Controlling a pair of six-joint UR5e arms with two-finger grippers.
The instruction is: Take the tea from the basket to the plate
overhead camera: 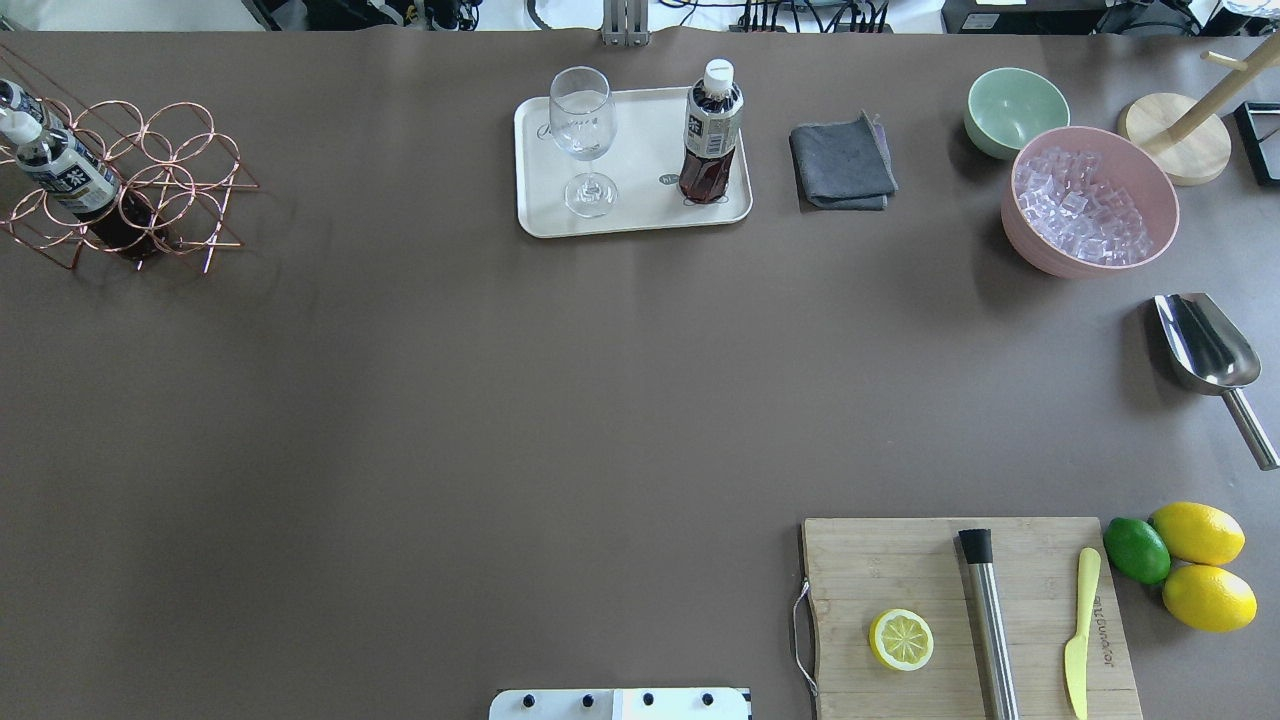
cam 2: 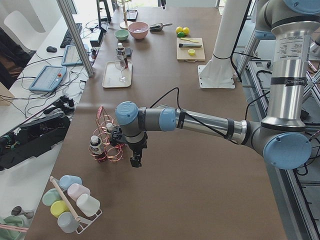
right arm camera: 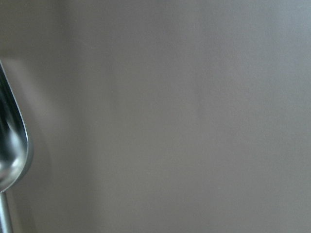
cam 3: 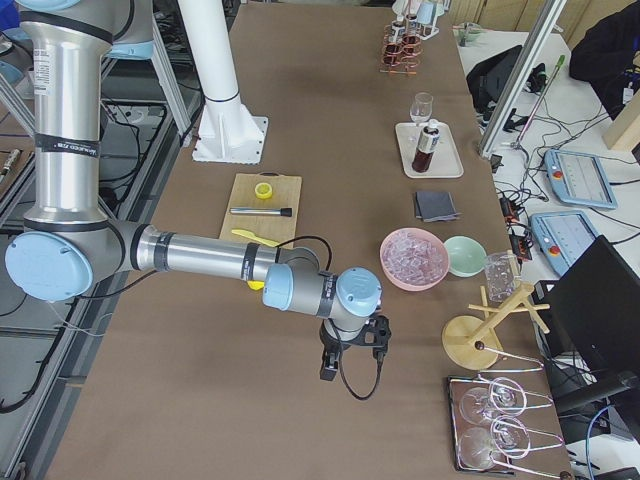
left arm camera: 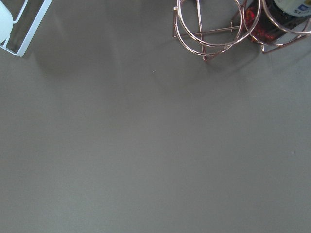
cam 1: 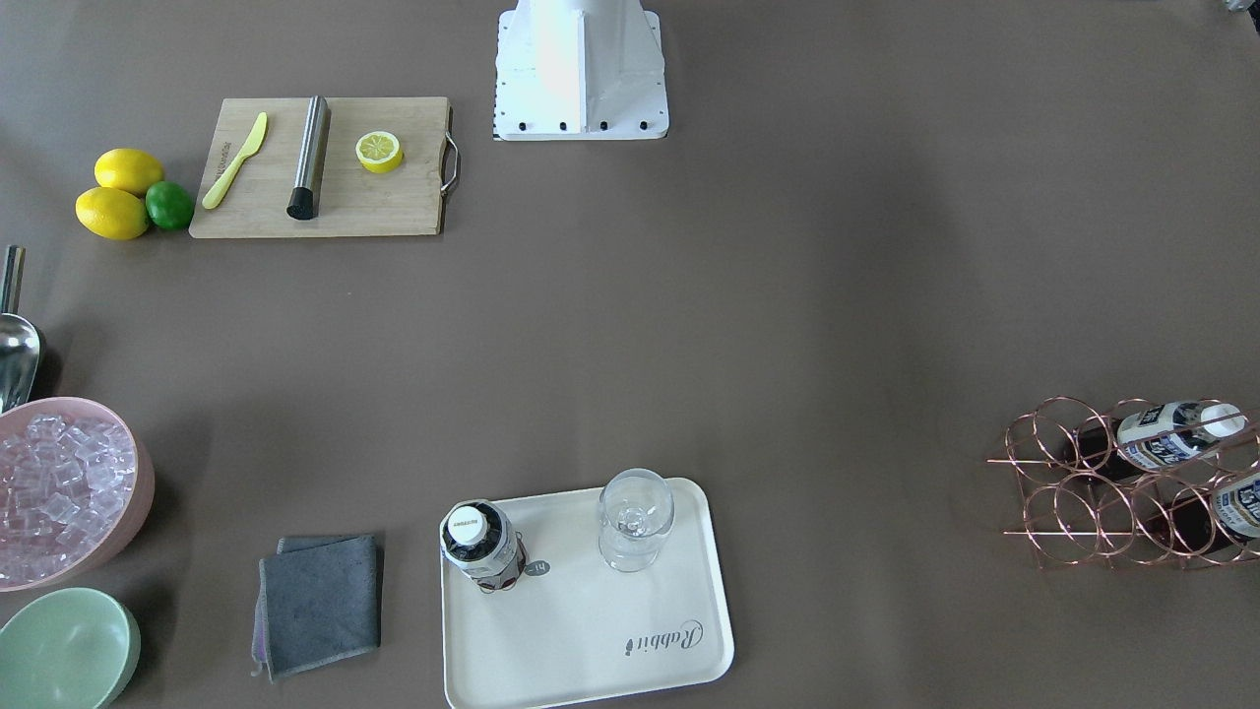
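Observation:
One tea bottle (cam 1: 482, 545) with a white cap stands upright on the cream plate (cam 1: 591, 630) marked "Rabbit", next to a clear glass (cam 1: 635, 517); it also shows in the overhead view (overhead camera: 711, 135). Two more tea bottles (cam 1: 1176, 433) (cam 1: 1240, 502) stand in the copper wire basket (cam 1: 1083, 492). My left gripper (cam 2: 135, 162) hangs over the table beside the basket (cam 2: 107, 145); I cannot tell if it is open. My right gripper (cam 3: 327, 373) hangs low at the other end of the table; I cannot tell its state.
A wooden cutting board (overhead camera: 900, 560) holds a lemon half (overhead camera: 901, 639), a steel rod (overhead camera: 990, 620) and a yellow knife (overhead camera: 1080, 630). Lemons and a lime (overhead camera: 1137, 549), a pink ice bowl (overhead camera: 1090, 200), a green bowl (overhead camera: 1015, 108), a grey cloth (overhead camera: 842, 162) and a metal scoop (overhead camera: 1205, 345) stand around.

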